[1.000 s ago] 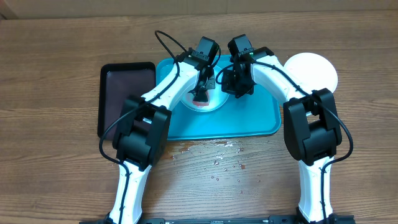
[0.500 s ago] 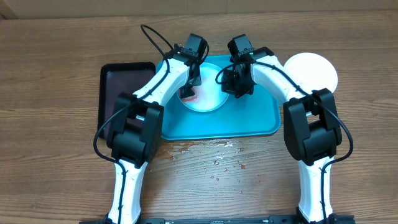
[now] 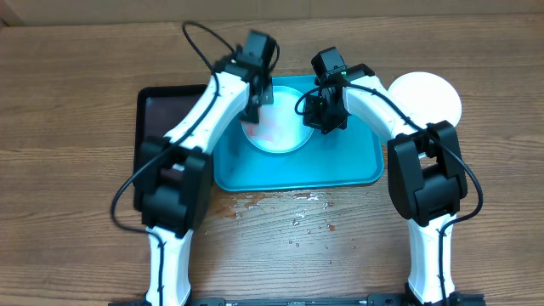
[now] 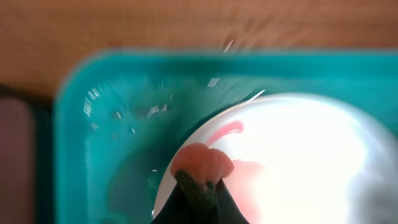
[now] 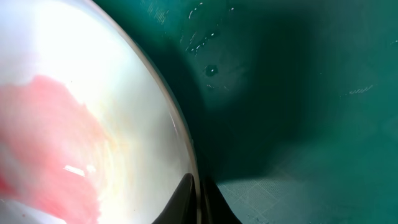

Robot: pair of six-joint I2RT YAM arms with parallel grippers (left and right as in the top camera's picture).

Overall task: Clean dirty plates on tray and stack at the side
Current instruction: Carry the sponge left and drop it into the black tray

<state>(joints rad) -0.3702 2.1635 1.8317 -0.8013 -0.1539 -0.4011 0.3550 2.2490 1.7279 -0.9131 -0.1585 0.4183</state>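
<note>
Left gripper [image 4: 198,198] pinches a red-stained sponge [image 4: 202,163] against the plate [image 4: 311,155]. Only the right wrist view shows the right gripper [image 5: 199,194] clamped on the plate's rim.

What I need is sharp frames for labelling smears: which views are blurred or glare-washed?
Left wrist: soft throughout, plate blown out white by glare. Right wrist: plate also glare-washed, tray dark and shadowed. Overhead: sharp, evenly lit.

Black tray [image 3: 161,115], pink sponge [image 4: 202,165], wooden table [image 3: 68,221]
</note>
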